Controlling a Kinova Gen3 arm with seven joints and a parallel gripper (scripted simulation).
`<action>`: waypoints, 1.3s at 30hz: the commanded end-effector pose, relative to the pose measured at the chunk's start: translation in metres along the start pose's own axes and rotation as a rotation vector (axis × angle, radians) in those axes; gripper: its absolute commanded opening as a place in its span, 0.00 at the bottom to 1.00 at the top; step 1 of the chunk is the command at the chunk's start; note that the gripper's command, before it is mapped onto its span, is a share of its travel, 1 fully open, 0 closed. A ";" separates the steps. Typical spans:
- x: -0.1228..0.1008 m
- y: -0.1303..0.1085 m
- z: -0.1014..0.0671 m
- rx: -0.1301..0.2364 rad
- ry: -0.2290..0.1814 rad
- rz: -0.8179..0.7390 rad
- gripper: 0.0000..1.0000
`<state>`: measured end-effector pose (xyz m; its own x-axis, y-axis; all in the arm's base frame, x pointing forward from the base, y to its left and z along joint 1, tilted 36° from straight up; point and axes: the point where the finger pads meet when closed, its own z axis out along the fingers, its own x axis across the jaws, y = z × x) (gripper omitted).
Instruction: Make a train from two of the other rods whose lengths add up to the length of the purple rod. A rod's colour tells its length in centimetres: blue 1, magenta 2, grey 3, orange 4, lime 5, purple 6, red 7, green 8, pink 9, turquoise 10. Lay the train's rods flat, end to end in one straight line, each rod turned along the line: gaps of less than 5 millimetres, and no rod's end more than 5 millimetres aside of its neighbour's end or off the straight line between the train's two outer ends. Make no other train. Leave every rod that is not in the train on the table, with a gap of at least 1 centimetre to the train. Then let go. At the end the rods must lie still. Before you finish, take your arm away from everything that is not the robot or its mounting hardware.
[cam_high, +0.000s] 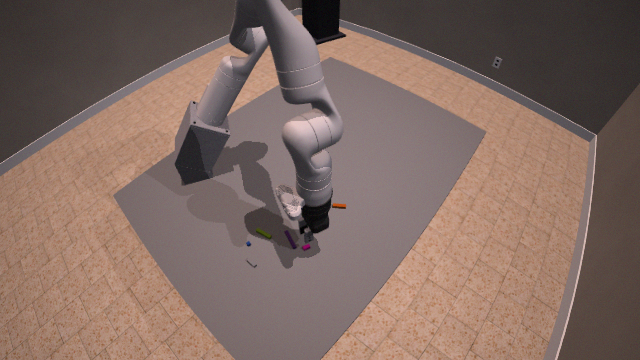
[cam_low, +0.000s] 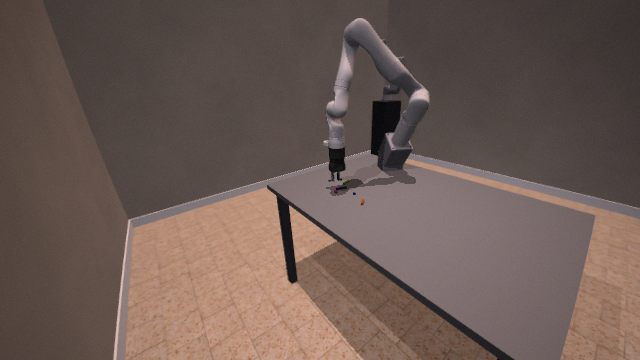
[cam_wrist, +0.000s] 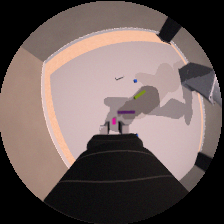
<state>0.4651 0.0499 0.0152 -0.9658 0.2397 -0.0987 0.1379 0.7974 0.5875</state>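
The gripper (cam_high: 307, 235) stands above the table (cam_high: 400, 150) with its jaws part-way apart, holding nothing. The magenta rod (cam_high: 306, 247) lies flat just beyond its fingertips, beside the purple rod (cam_high: 290, 239). The orange rod (cam_high: 339, 205) lies apart, near the wrist.

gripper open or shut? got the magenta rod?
Open, partway, empty. The black two-finger gripper hangs above the grey table; the short magenta rod lies flat beneath its fingers.
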 end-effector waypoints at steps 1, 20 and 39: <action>-0.001 0.000 -0.001 0.001 -0.002 0.000 0.54; 0.000 -0.001 0.010 0.002 0.000 0.000 0.54; 0.000 -0.002 0.036 0.002 0.000 0.000 0.54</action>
<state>0.4731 0.0640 -0.0118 -0.9642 0.2449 -0.1019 0.1412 0.7991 0.5843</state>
